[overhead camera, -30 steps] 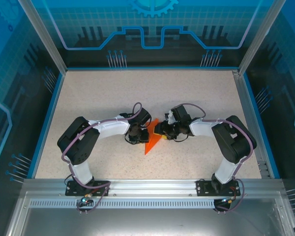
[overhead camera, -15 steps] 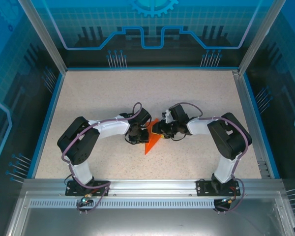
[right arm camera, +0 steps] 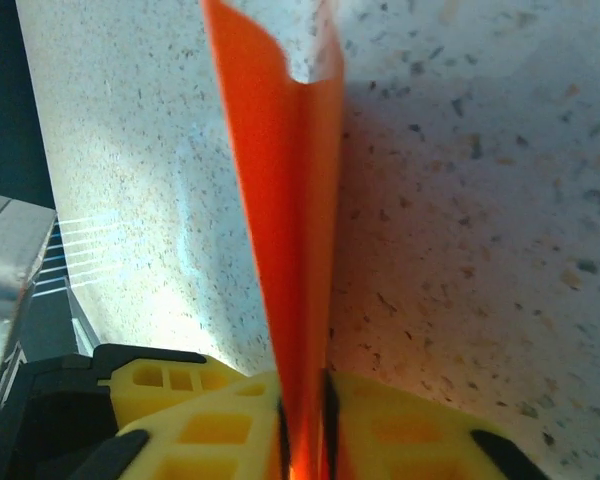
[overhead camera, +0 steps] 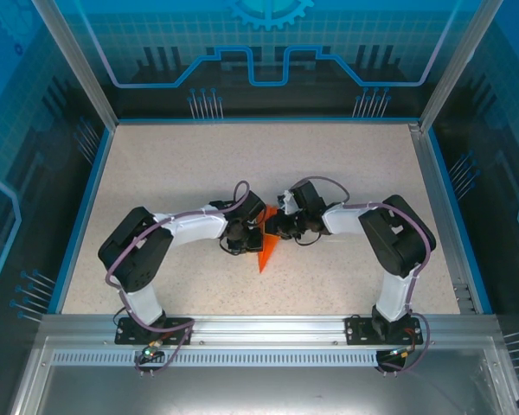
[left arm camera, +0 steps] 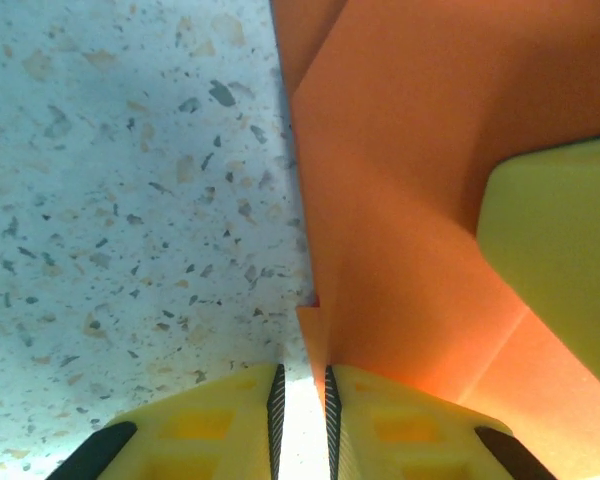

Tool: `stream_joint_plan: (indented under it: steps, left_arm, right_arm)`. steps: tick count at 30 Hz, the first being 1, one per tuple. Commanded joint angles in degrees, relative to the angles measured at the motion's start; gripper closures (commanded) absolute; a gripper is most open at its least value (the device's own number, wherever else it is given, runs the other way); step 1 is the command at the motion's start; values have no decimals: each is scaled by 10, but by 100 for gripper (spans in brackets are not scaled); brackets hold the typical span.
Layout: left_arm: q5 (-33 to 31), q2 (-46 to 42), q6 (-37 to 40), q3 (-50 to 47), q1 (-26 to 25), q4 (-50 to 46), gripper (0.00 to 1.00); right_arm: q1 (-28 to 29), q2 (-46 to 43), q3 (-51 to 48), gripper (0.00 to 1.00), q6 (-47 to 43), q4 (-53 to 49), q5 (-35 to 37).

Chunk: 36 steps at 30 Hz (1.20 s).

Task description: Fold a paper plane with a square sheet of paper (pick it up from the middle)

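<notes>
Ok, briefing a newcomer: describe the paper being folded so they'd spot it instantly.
On the speckled beige table, look where the left arm and right arm meet mid-table. Pinched in the right gripper is a folded bright orange paper sheet, tapering to a point toward the near edge; nothing else is orange.

On my feed there's the speckled beige tabletop (overhead camera: 173,164), a blue rim (overhead camera: 85,216) round its edges, a gear-printed blue panel (overhead camera: 268,52) behind it, and an aluminium rail (overhead camera: 268,333) along its near side.
</notes>
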Motion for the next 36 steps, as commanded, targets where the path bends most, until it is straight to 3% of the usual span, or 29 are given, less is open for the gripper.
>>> stream_joint_plan:
  steps: [1,6,12,19,22,27,36]
  left_arm:
    - [-21,-43,-25,-21,-4,10,79]
    - [-65,-146,-53,-84,-5,47,69]
    - [-153,-272,-85,-136,12,16,61]
    - [-216,-391,-125,-197,46,-20,55]
    - [-236,-427,-143,-214,52,-34,52]
    - [-278,-470,-169,-228,53,-67,45]
    - [-289,-508,-182,-247,55,-84,42]
  right_arm:
    - [9,-11,25,89,-38,-51,13]
    - [9,-48,64,95,-109,-169,59]
    - [13,-108,139,94,-206,-368,188]
    - [77,-59,289,93,-234,-651,561]
    - [108,-11,333,93,-200,-727,657]
    - [154,79,387,91,-156,-767,683]
    - [222,236,528,88,-102,-813,633]
